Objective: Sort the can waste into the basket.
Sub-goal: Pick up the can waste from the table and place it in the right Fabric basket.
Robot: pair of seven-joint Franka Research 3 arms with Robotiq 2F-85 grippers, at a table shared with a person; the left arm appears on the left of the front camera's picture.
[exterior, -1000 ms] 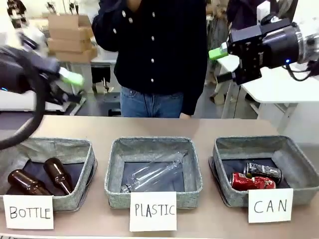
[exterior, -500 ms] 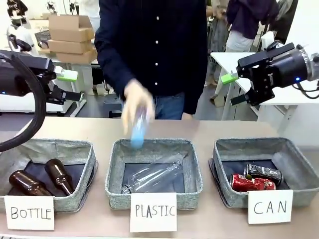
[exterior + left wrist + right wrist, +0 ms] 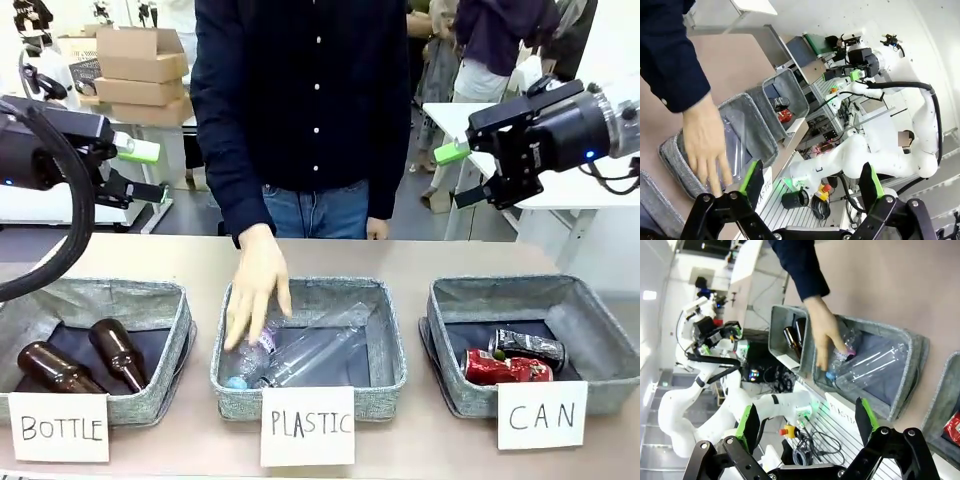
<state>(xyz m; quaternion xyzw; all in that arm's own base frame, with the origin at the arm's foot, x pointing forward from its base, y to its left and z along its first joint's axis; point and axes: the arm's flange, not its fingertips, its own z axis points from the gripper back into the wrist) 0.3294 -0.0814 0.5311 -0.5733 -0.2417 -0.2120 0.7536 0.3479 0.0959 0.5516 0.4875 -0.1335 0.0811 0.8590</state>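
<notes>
Two cans lie side by side in the grey CAN basket (image 3: 500, 284) at the right of the table: a dented red can (image 3: 507, 367) in front and a black can (image 3: 528, 346) behind it. My right gripper (image 3: 458, 175) hangs open high above and behind that basket, with nothing between its fingers. At the far left, high over the table, my left gripper (image 3: 145, 170) is open and holds nothing. The left wrist view, past my open left gripper (image 3: 811, 182), shows the basket (image 3: 796, 89) and the red can (image 3: 785, 115). My open right gripper (image 3: 807, 422) points mostly sideways over the table.
A person stands across the table with a hand (image 3: 255, 290) in the middle PLASTIC basket (image 3: 392, 345), on a clear blue-capped bottle (image 3: 248, 364). The BOTTLE basket (image 3: 165, 300) at the left holds two brown glass bottles (image 3: 115, 352). White name cards (image 3: 542, 414) stand along the front edge.
The person's hand has come down with the blue-capped bottle into the PLASTIC basket. My right gripper has shifted slightly; my left arm has settled. The cans have not moved.
</notes>
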